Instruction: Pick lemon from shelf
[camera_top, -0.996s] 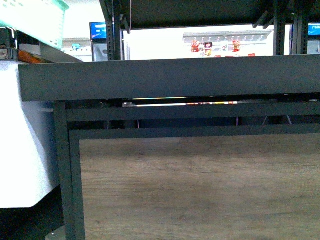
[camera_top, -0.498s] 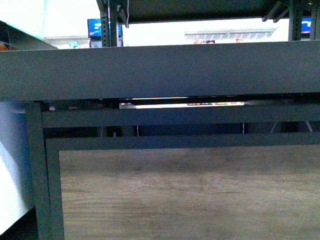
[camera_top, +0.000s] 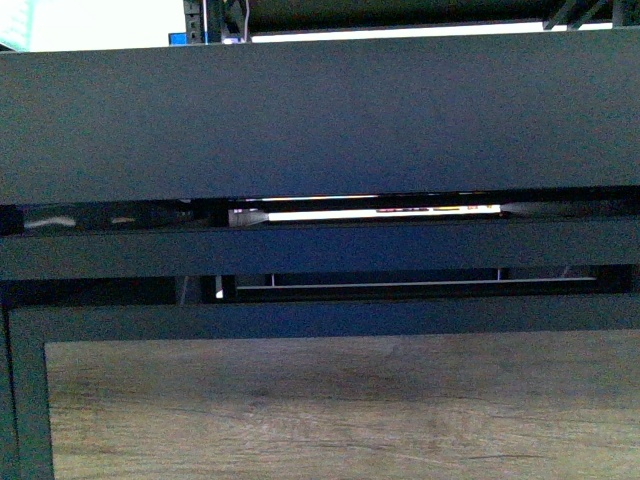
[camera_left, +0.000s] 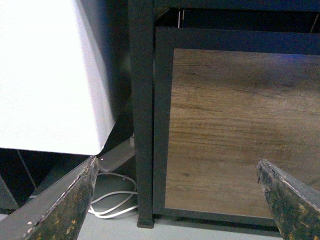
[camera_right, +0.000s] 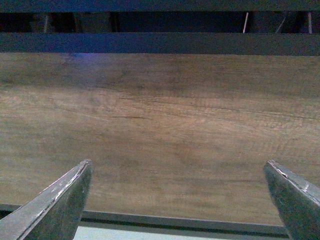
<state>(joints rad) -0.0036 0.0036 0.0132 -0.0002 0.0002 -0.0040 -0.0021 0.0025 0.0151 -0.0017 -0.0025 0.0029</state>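
Note:
The lemon is out of view in every frame. The shelf fills the front view: the dark front rim of a tray (camera_top: 320, 115) runs across the upper half, with the brown wood-grain panel (camera_top: 340, 410) below it. My left gripper (camera_left: 177, 200) is open, low down, facing the shelf's black corner post (camera_left: 141, 110) and the wood panel (camera_left: 235, 130). My right gripper (camera_right: 177, 200) is open too, pointed squarely at the wood panel (camera_right: 160, 130) with nothing between its fingers.
A white cabinet or counter (camera_left: 50, 75) stands beside the shelf's corner post. A white cable (camera_left: 112, 202) lies looped on the floor under it. Through the gap under the tray rim a bright strip of the shop behind (camera_top: 370, 210) shows.
The front view has closed in on the shelf and shifted right: the tray rim now fills far more of the picture, and the white counter at the left has gone out of view, with only a corner of the green basket still showing.

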